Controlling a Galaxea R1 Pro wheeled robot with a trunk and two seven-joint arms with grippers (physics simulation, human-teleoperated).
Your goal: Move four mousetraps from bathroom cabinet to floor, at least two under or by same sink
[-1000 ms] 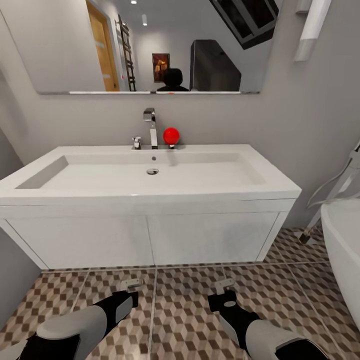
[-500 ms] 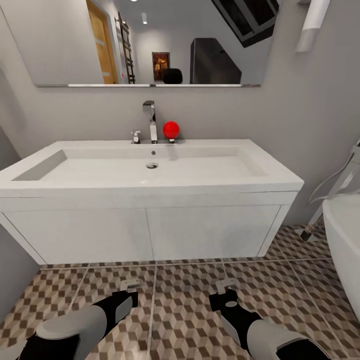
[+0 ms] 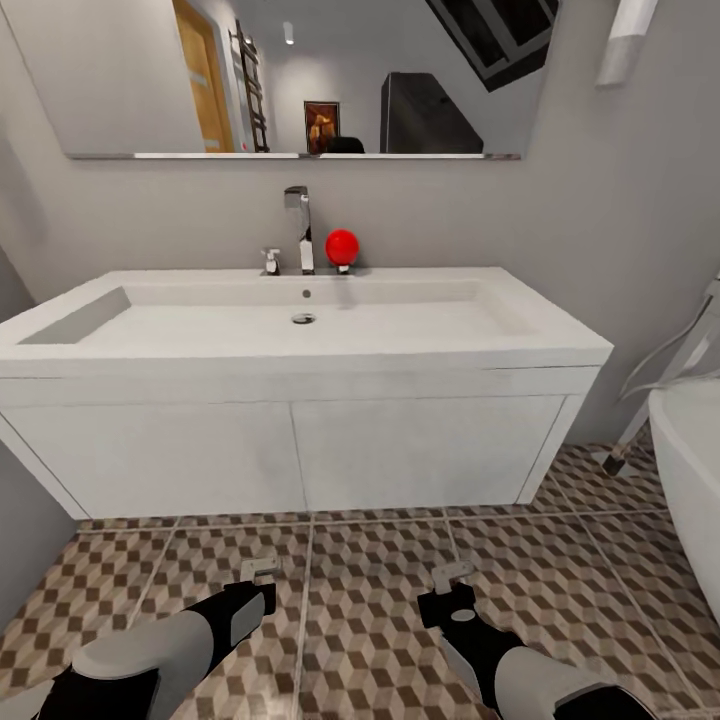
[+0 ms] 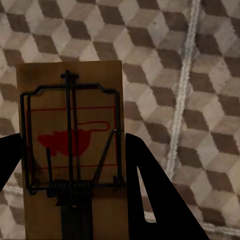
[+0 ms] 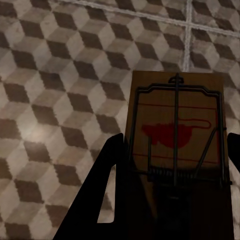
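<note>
I am facing the white sink (image 3: 300,358), with its chrome faucet (image 3: 299,228), over a white two-panel vanity (image 3: 180,455). Low in the head view, my left gripper (image 3: 258,584) is shut on a mousetrap (image 3: 264,567) and my right gripper (image 3: 456,590) on another mousetrap (image 3: 449,573). Both hang above the cube-patterned bathroom floor (image 3: 370,600), in front of the vanity. The left wrist view has a tan trap (image 4: 70,150) with a red mouse print between dark fingers (image 4: 147,190). The right wrist view has a darker trap (image 5: 177,150) between fingers (image 5: 107,185). The cabinet is in view.
A red ball (image 3: 342,246) sits on the basin's back rim beside the faucet. A mirror (image 3: 300,70) hangs above. The white bathtub (image 3: 692,480) and its chrome pipes (image 3: 660,380) stand at the right. A grey wall (image 3: 20,520) closes in the left side.
The whole picture has shifted: sink and mirror sit higher in the frame, so the camera has moved. Both grippers keep their traps and their places in the view.
</note>
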